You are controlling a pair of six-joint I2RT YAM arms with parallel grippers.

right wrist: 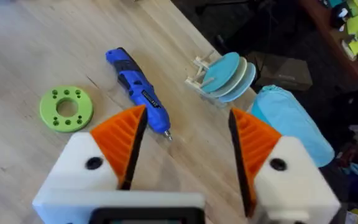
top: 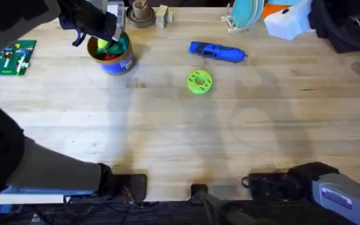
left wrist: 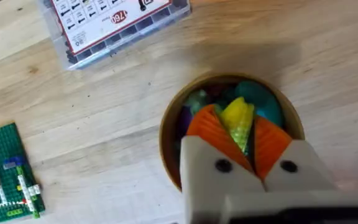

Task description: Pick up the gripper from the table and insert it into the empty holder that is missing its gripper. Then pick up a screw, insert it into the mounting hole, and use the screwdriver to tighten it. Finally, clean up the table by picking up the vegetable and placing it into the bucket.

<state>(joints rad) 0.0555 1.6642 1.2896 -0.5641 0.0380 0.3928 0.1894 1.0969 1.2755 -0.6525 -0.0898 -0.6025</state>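
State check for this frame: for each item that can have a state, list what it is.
left tool: shut on the vegetable, above the bucket
vegetable: held between the orange pads, over the bucket
bucket: upright, holding toy vegetables
right tool: open, empty
screwdriver: lying on its side on the table
green disc: lying flat on the table

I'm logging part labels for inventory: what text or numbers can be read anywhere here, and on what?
"1760", upside down: on the label of the clear parts box.
The label's other print and small icons: too small to read.
Sticker on the right arm: blurred, unreadable.
Screwdriver: dark marking, not legible.
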